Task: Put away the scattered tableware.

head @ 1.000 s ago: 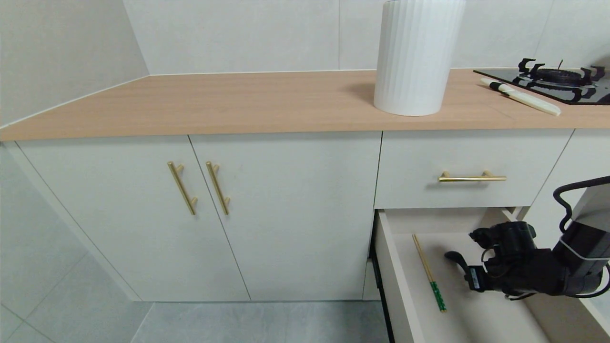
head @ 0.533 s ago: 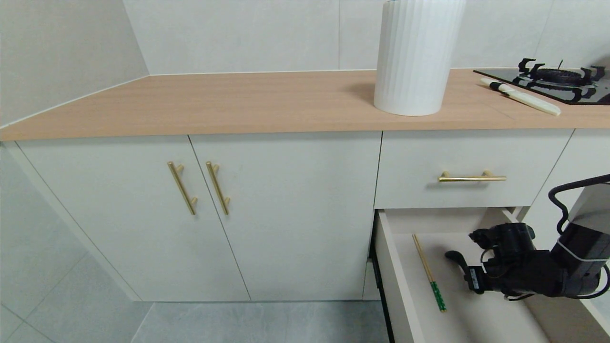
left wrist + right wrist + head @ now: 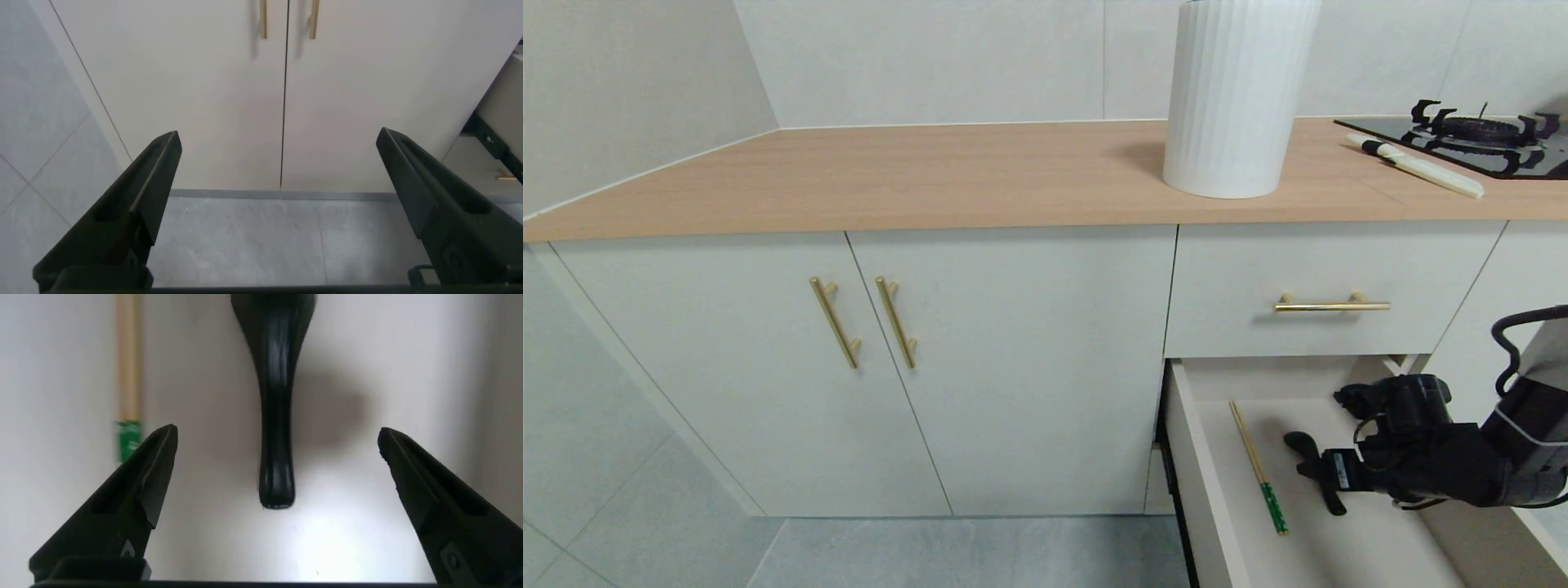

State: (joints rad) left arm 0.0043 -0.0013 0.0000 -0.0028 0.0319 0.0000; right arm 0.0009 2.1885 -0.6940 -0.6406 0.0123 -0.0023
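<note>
Where the tableware lies: two pieces are inside the pulled-out drawer [image 3: 1184, 441] under the counter's right end, and a knife [image 3: 1417, 167] is up on the counter [image 3: 931, 175] beside the hob [image 3: 1478, 135].
Chopsticks [image 3: 1258, 469]: flat on the drawer floor near its left wall, green ends nearest the robot.
Black spoon [image 3: 1298, 443]: just right of the chopsticks and apart from them, on the drawer floor.
Right gripper [image 3: 1331, 482]: over the drawer next to the spoon, jaws spread wide, holding nothing.
Right wrist view: looks straight down on the spoon [image 3: 276, 392], its handle end falling between the two fingers [image 3: 147, 490]. The chopsticks [image 3: 127, 359] run parallel just outside one finger. From the head view this alignment is hard to judge.
Left gripper [image 3: 278, 147]: jaws wide apart and empty, facing the cupboard doors [image 3: 204, 82] low down, above the grey floor tiles [image 3: 245, 245].
Counter, head view: a tall white ribbed container [image 3: 1233, 98] stands left of the knife.
</note>
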